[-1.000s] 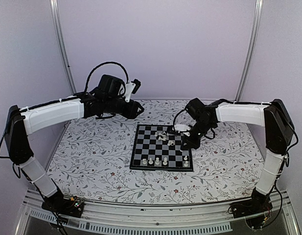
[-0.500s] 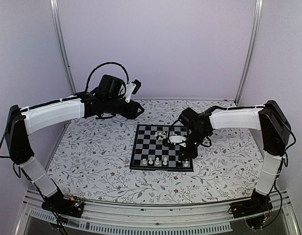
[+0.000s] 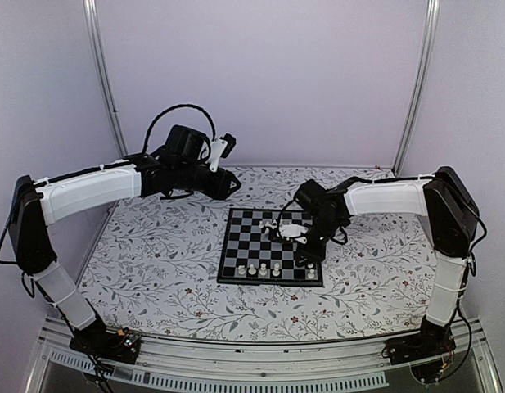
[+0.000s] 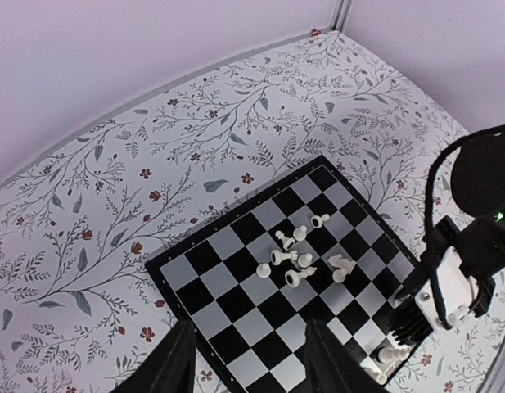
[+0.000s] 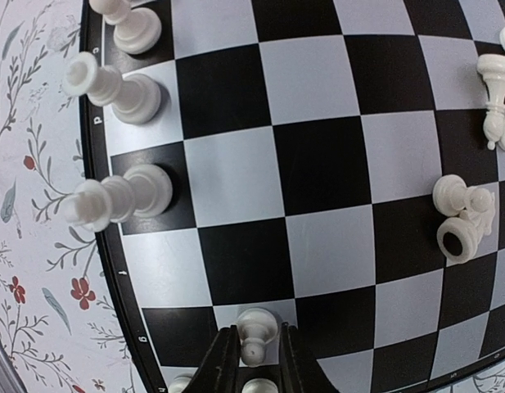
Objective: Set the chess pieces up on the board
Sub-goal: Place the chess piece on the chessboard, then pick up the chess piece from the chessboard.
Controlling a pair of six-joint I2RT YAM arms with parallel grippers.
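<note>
- A table with a floral-patterned top was evenly lit.
- Plain lilac walls were set behind and beside the table.
- Two metal posts were placed at the table's far corners.

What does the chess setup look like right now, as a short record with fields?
board: flat on the floral table
standing row: pieces upright along the near edge
cluster: loose pieces mid-board, some tipped over
right gripper: low at the board's edge, jaws either side of an upright pawn; grip unclear
left gripper: raised above the table, open, empty
</note>
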